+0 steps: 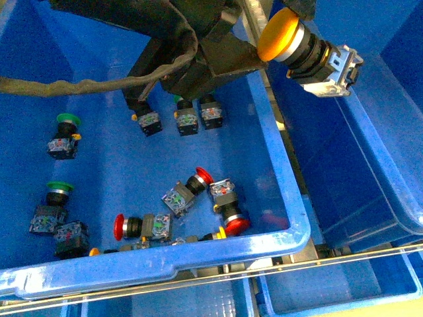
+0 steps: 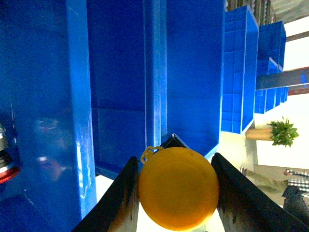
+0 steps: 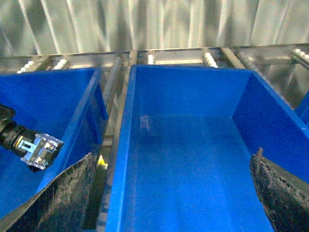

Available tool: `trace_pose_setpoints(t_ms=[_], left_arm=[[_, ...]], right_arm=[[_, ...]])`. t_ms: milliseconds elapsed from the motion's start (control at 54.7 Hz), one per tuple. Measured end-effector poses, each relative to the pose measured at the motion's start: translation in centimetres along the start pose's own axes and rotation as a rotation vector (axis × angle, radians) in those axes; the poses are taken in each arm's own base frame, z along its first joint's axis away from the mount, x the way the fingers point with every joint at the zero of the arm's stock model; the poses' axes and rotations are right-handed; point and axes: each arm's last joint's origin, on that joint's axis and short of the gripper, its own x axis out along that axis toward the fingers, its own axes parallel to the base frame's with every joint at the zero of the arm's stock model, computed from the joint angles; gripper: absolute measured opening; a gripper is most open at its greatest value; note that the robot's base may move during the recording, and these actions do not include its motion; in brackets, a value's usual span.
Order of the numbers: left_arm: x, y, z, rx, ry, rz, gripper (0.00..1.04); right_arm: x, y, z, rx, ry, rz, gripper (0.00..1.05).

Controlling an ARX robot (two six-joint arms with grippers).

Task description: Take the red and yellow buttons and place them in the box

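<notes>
So the left arm comes in across the notched bin next to the box, cables hanging off it, wrist aimed toward the box. The left gripper is clamped on the yellow button, with one finger on each side of the round cap. It's held well up in the air.

In the front view the button sits about level with the box's rim, just to the notched-bin side of it. Its long axis runs roughly sideways with a bit of a droop. The cap faces back at the left wrist, away from the box, and the black body and clear contact block point toward the box and slightly down. From the right wrist view only the black body and contact block show, off to the side of the box's near rim and not over its inside.

The right gripper hangs over the inside of the box, fingers spread wide with nothing between them.

Several red buttons lie on the floor of the notched bin beside the box.
</notes>
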Motion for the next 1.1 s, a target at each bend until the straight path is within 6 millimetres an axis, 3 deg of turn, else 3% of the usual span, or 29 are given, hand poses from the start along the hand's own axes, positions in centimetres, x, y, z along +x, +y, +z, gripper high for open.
trace_pose_setpoints(t_ms=[274, 494, 604, 732, 1098], left_arm=[[-0.1, 1.7, -1.3, -0.076, 0.018, 0.012, 0.36], [-0.1, 1.7, -1.4, -0.082, 0.019, 0.006, 0.36], [0.0, 1.8, -1.4, -0.084, 0.021, 0.009, 0.36], [0.0, 1.8, -1.4, -0.084, 0.028, 0.003, 0.36], [0.2, 2.0, -1.5, -0.084, 0.029, 0.009, 0.36]], right_arm=[[0.0, 0.0, 0.0, 0.0, 0.0, 0.0, 0.98], [0.0, 0.0, 0.0, 0.002, 0.003, -0.005, 0.98], [0.4, 0.2, 0.0, 0.006, 0.305, -0.09, 0.98], [1.9, 1.0, -0.3, -0.077, 0.456, 0.045, 0.98], [4.3, 3.2, -0.5, -0.327, 0.451, 0.33, 0.98]])
